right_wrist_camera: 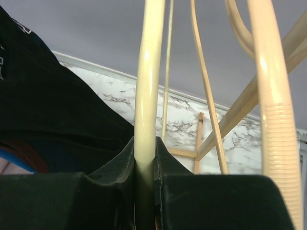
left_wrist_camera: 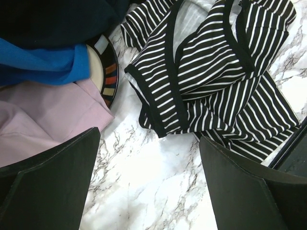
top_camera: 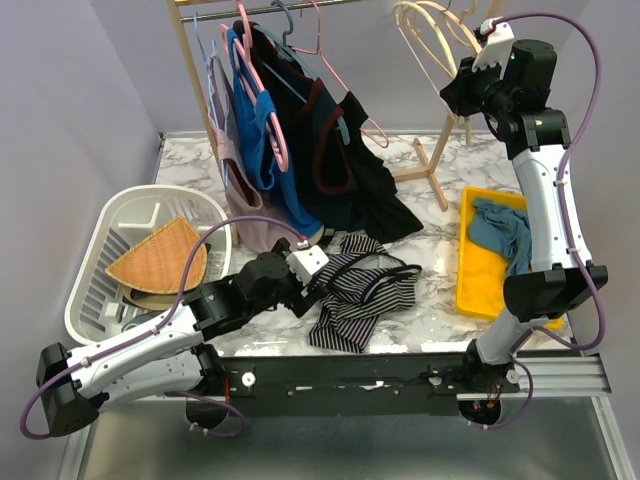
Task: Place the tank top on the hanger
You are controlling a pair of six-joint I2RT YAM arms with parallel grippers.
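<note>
The striped tank top (top_camera: 362,290) lies crumpled on the marble table near the front middle; it fills the upper right of the left wrist view (left_wrist_camera: 211,72). My left gripper (top_camera: 312,270) is open and empty, low over the table just left of the tank top, its fingers (left_wrist_camera: 53,182) wide apart over bare marble. The cream hanger (top_camera: 425,35) hangs from the rack at the top right. My right gripper (top_camera: 462,92) is raised there and shut on the hanger's arm (right_wrist_camera: 147,86), which runs up between the pads.
A wooden rack (top_camera: 440,150) holds a blue cloth (top_camera: 268,130), a black garment (top_camera: 350,170) and pink hangers (top_camera: 320,60). A white basket (top_camera: 150,255) with a woven fan stands left. A yellow tray (top_camera: 480,270) with a grey-blue cloth stands right. A striped plate rim (left_wrist_camera: 109,72) lies under the hanging clothes.
</note>
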